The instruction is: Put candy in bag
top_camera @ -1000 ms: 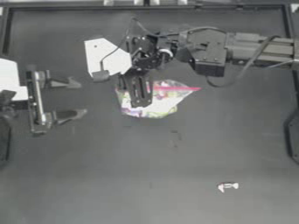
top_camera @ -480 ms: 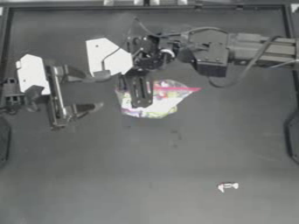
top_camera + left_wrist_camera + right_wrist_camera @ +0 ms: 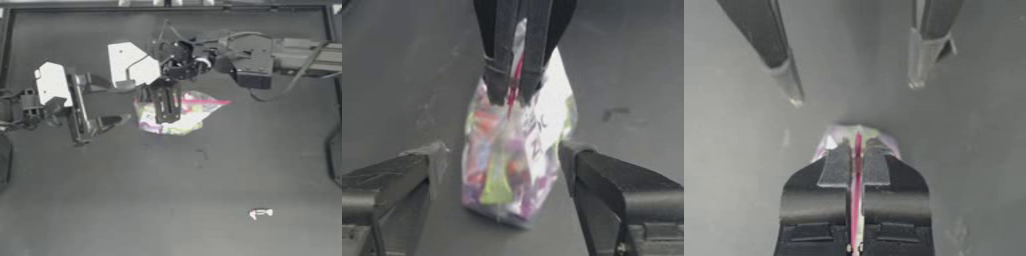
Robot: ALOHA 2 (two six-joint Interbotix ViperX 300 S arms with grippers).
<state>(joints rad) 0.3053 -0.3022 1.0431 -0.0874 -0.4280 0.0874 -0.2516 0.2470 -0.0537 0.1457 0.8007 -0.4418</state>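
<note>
At about nine o'clock on the worktop (image 3: 100,200) we see the left gripper (image 3: 93,107), its fingers (image 3: 389,180) spread wide and holding nothing, pointing toward the bag (image 3: 177,112) just beside it. From its wrist camera the bag stands between those spread fingers but farther off, touching neither. Near the centre, toward twelve o'clock, the right gripper (image 3: 165,102) reaches in from the right and its fingers (image 3: 834,170) are clenched on the bag's pink-red zip strip (image 3: 858,150), covering the middle of the bag from above. The candy (image 3: 260,213) lies alone at about five o'clock, well apart from bag and arms.
</note>
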